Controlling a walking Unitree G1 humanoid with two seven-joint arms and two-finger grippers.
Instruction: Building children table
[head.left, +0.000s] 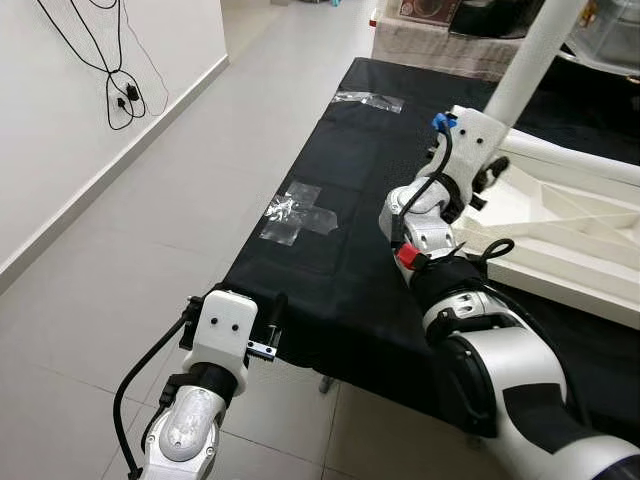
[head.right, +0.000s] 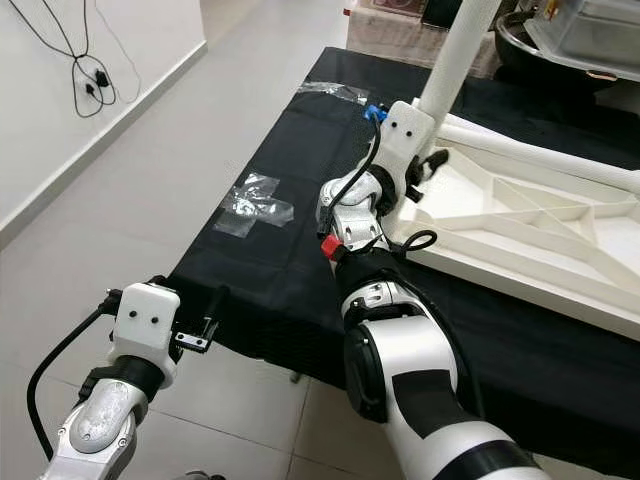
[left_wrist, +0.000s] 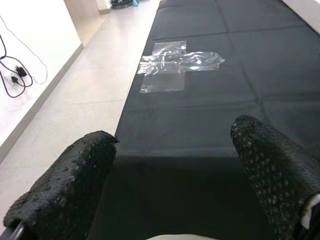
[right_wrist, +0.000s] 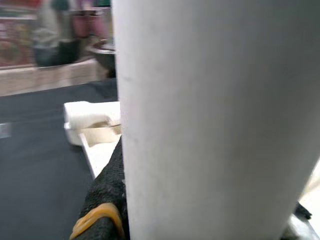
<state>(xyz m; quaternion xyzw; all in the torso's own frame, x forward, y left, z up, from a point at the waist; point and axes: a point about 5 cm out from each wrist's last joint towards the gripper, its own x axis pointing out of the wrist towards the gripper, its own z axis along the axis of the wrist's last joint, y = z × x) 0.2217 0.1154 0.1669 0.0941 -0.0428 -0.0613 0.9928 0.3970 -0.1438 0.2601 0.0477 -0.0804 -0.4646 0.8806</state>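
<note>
At the lower left of the left eye view, the left gripper (head.left: 268, 330) hangs at the near edge of the tabletop (head.left: 330, 270), which is covered in black cloth. Its fingers (left_wrist: 70, 190) stand wide apart with nothing between them, as the left wrist view shows, and beyond them lies a cross of clear tape (left_wrist: 177, 62) stuck to the cloth.

In the centre right of the frame, the right arm reaches forward over the cloth. Its right gripper (head.left: 490, 175) is at the base of a white table leg (head.left: 535, 55), a thick round post that rises tilted toward the upper right of the frame. In the right wrist view the leg (right_wrist: 215, 115) stands very close, with one black finger (right_wrist: 107, 200) pressed against its side; the fingers are closed around the leg.

The leg is held in the air, loose from the upturned white children's table (head.left: 570, 220), which lies on the cloth at the right of the frame, its ribbed underside facing up.

Farther up the cloth is a second patch of clear tape (head.left: 368, 99). At the upper left, a black cable (head.left: 115, 85) hangs on the white wall above the grey tiled floor (head.left: 150, 220).
</note>
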